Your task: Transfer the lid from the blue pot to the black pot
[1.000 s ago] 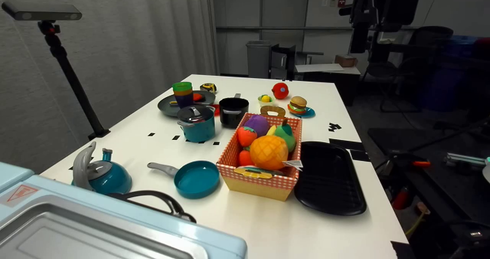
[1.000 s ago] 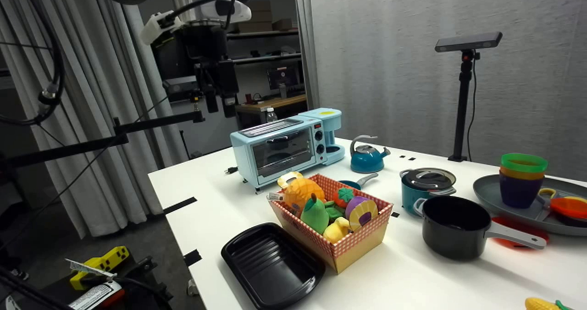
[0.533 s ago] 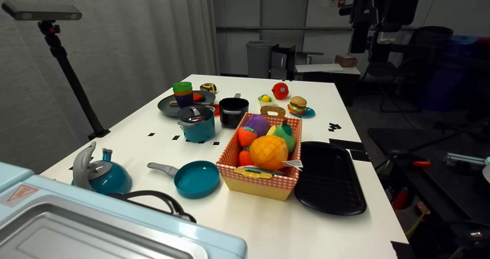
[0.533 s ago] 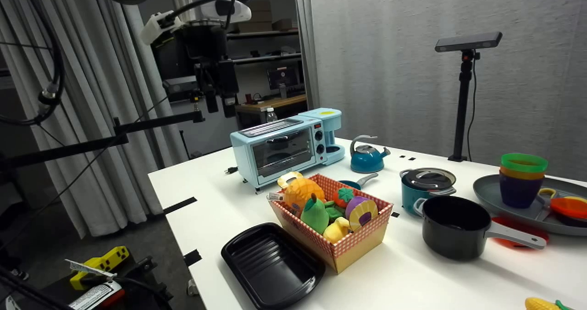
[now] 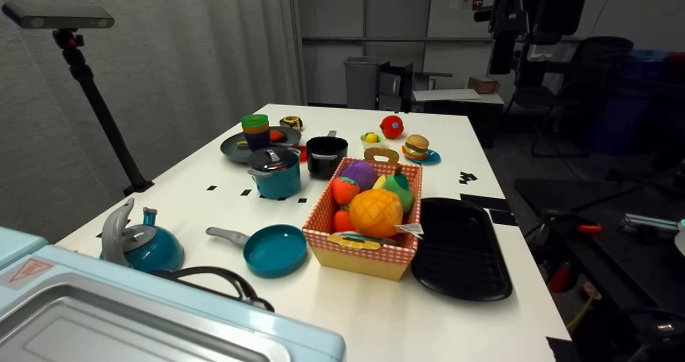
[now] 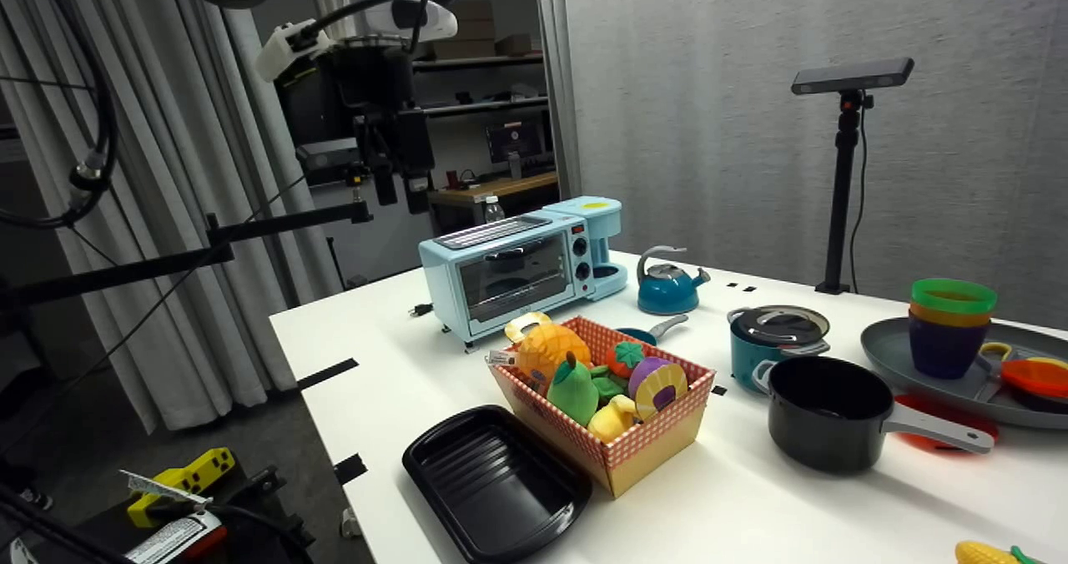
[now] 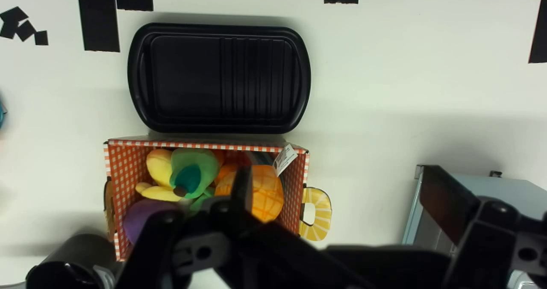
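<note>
The round dark lid [image 5: 270, 160] [image 6: 782, 326] sits on top of the blue pot [image 5: 280, 183] [image 6: 749, 360] in both exterior views. The black pot [image 5: 323, 165] [image 6: 822, 432] stands uncovered beside the blue pot, its grey handle pointing away from the basket. Part of the black pot [image 7: 81, 255] shows at the lower left of the wrist view. The lid and the blue pot are out of the wrist view. My gripper [image 6: 402, 195] [image 7: 339, 180] is open and empty, high above the table, with its fingers wide apart. It is well away from both pots.
A fruit basket [image 5: 358, 263] [image 7: 209, 143] and a black tray [image 5: 460, 249] [image 6: 498, 485] stand between my gripper and the pots. A toaster oven [image 6: 517, 276], kettle [image 6: 667, 293], teal frying pan [image 5: 275, 250] and grey plate with stacked cups [image 6: 951, 330] are also on the table.
</note>
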You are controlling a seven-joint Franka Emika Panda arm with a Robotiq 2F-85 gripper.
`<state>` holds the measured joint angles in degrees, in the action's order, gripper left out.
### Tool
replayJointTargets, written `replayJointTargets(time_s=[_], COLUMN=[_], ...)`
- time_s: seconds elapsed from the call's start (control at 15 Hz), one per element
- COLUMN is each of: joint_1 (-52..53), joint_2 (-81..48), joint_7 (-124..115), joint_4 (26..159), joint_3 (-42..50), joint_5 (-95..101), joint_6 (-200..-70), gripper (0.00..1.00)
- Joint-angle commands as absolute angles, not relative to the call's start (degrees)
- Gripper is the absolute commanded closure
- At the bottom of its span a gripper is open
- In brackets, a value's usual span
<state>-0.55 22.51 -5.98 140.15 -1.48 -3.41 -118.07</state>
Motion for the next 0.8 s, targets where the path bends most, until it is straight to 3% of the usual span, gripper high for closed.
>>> replayJointTargets(time_s=[0.0, 0.73], joint_1=[-0.4, -4.0], joint_2=[22.5, 15.7], joint_7=[-6.0, -6.6], joint_4=[140.1, 137.2], joint_3=[-1.4, 0.1], joint_5=[-3.4, 5.0], joint_6=[-117.9, -128.3], gripper=[0.0, 0.0])
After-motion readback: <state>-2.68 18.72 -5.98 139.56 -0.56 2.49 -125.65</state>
